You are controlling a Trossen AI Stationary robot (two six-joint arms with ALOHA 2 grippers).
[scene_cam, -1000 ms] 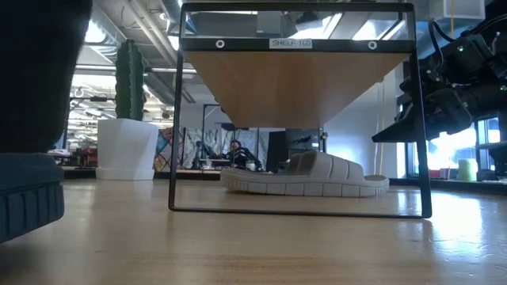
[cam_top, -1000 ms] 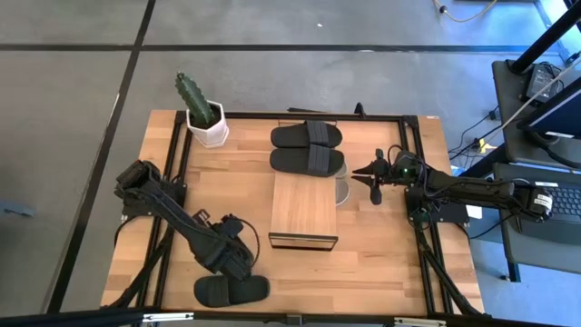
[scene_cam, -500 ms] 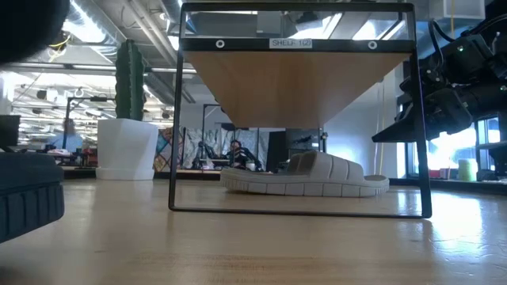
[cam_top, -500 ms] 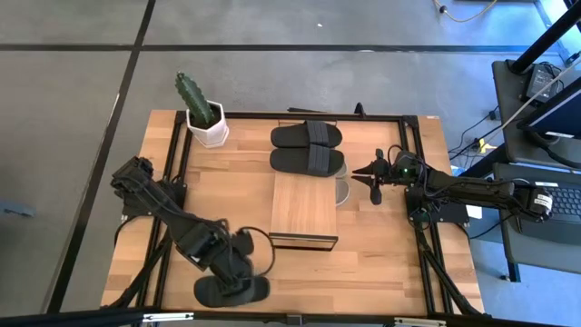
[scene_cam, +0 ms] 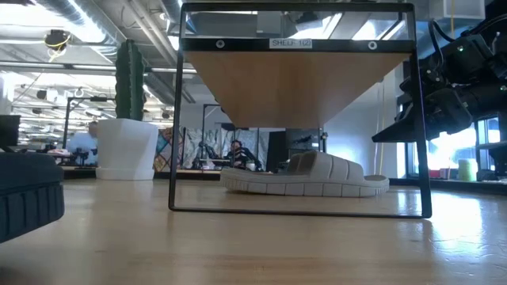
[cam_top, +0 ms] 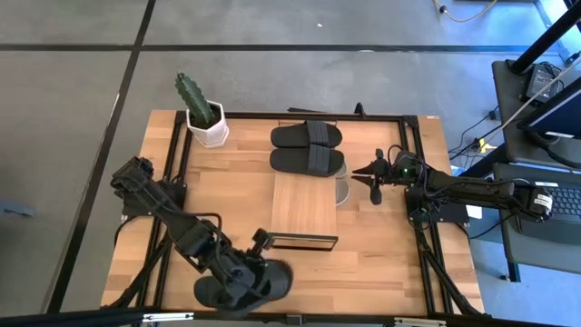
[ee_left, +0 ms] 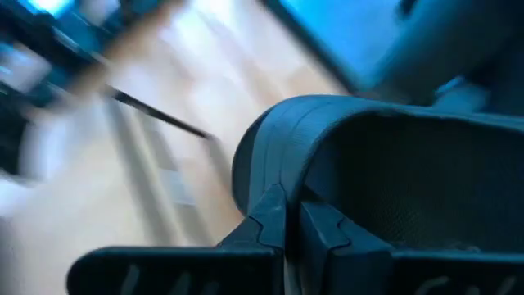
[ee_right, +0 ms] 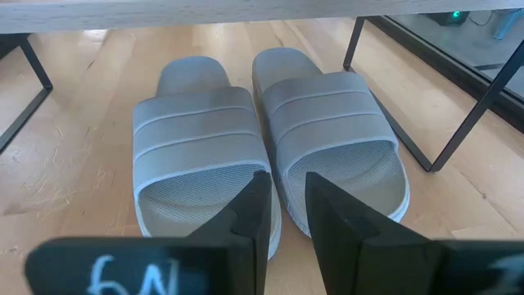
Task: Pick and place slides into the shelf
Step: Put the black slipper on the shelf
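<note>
Beige slides (ee_right: pixel 270 147) under shelf (cam_top: pixel 304 209), whole only from right wrist.

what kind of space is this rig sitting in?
Probably an open lab or workshop, not a home. The wooden table stands on a bare grey floor, a laptop sits on a side cart, and the low view shows exposed ceiling ducts and seated people behind.

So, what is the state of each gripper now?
Left gripper: closed on a black slide.
Right gripper: slightly open, holding nothing.
</note>
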